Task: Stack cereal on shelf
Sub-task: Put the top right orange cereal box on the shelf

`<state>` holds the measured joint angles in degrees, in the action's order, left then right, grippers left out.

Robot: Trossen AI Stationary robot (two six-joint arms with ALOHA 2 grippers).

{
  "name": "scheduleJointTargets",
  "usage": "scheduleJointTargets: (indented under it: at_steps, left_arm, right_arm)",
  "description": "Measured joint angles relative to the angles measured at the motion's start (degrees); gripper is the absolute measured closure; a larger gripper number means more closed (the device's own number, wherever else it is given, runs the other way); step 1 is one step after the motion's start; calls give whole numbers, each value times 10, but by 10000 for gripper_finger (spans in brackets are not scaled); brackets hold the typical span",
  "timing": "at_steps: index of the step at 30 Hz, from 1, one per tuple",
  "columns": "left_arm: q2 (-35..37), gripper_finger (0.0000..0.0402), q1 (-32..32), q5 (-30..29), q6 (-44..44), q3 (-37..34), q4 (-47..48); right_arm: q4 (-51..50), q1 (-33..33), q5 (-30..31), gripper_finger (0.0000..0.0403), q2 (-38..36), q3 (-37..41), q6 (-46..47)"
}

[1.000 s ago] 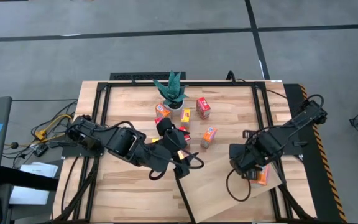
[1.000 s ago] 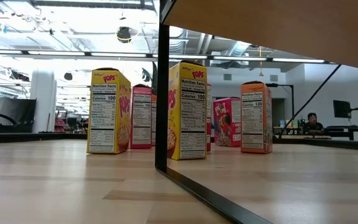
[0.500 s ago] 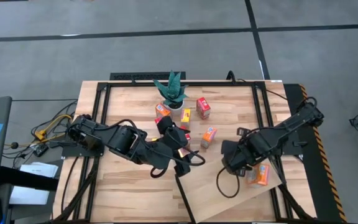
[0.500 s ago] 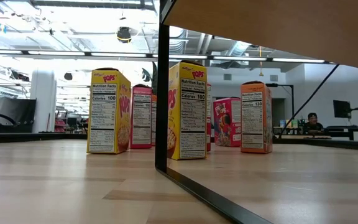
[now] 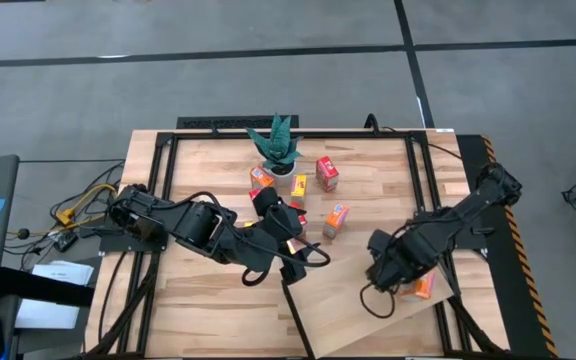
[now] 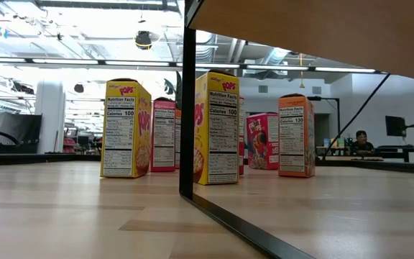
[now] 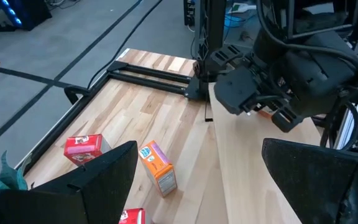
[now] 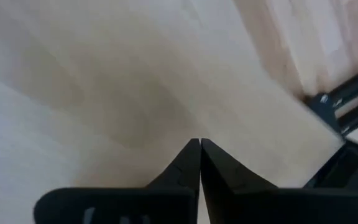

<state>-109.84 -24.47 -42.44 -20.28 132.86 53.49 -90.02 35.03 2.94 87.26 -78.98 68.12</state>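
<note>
In the high view the pale shelf board [image 5: 338, 305] lies at an angle on the table's near right part. One orange cereal box [image 5: 424, 287] lies flat on it. My right gripper [image 5: 388, 272] hangs over the board just left of that box, shut [image 8: 199, 155]. Several more cereal boxes stand mid-table: orange [image 5: 336, 220], red [image 5: 326, 172], yellow [image 5: 299, 186]. They stand upright in the low view too, yellow [image 6: 216, 128] and orange [image 6: 297, 135]. My left gripper [image 5: 293, 250] waits by the board's left corner, open and empty [image 7: 210, 186]. My right gripper points its shut fingertips [image 8: 194, 163] down at the bare pale board [image 8: 135, 93] from above. I cannot tell whether the tips touch the board. It does not hold the orange box.
A green potted plant [image 5: 276, 145] stands at the table's far middle. Dark frame rails [image 5: 163, 180] run along the table's left and right sides. In the left wrist view an orange box [image 7: 159, 168] and a red box [image 7: 82, 148] stand left of the board [image 7: 247, 162].
My right gripper swung from over the orange box toward the table's left, then came back toward the near right, ending just left of the box. The box stays lying on the shelf board. The left arm keeps still.
</note>
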Motion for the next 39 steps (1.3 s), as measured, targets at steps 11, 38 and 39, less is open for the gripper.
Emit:
scheduleJointTargets:
  at_steps: [11, 38, 39]
  left_arm:
    - [0, 65, 5, 0, 5, 0, 0]
    - [0, 65, 6, 0, 19, 0, 1]
    - [0, 65, 6, 0, 20, 0, 1]
  right_arm:
    - [0, 19, -17, 383, 0, 6, 39]
    - [0, -3, -32, 383, -1, 5, 17]
    - [1, -10, -32, 386, -3, 5, 4]
